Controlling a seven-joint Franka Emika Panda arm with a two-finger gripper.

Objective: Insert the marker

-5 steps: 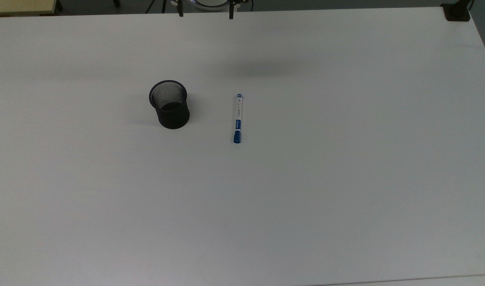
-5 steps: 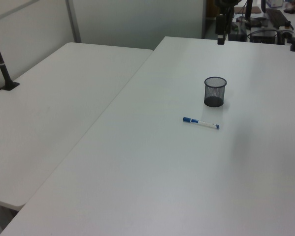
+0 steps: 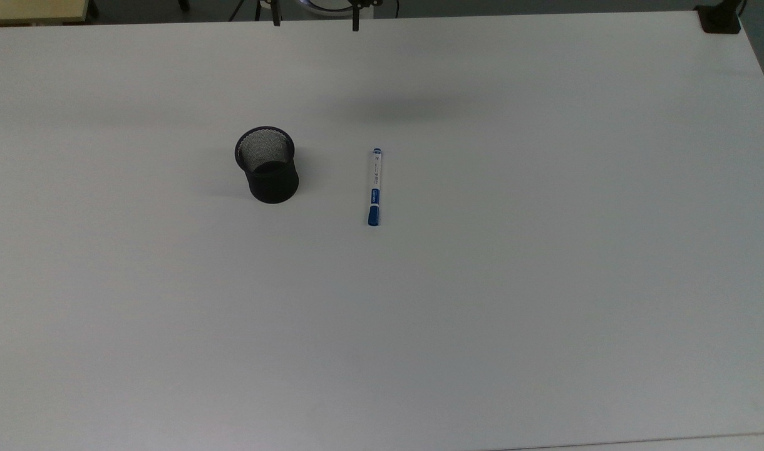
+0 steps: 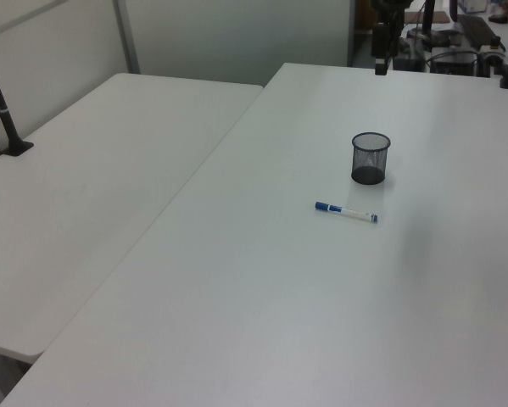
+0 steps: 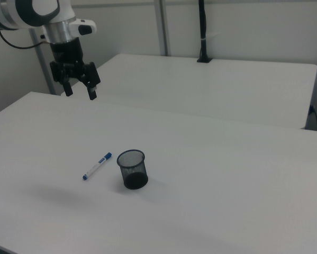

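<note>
The marker (image 3: 374,186) lies flat on the white table (image 3: 545,282), blue cap toward the top view's bottom edge. In the right view the marker (image 5: 97,165) rests just to the left of the black mesh cup (image 5: 132,169). The cup (image 3: 267,166) stands upright and empty, a short gap to the top view's left of the marker. My gripper (image 5: 81,92) hangs open and empty high above the table's far edge, well away from both. Its two fingertips (image 3: 355,25) poke in at the top view's upper edge. The left view has the marker (image 4: 346,212) in front of the cup (image 4: 370,158).
A second white table (image 4: 84,195) adjoins this one, with a black clamped post (image 4: 3,110) on it. A black clamp (image 3: 720,19) sits at the top view's upper right corner. Equipment stands behind the table (image 4: 457,34).
The gripper's fingertips have shifted slightly toward the top view's left. Marker and cup have not moved.
</note>
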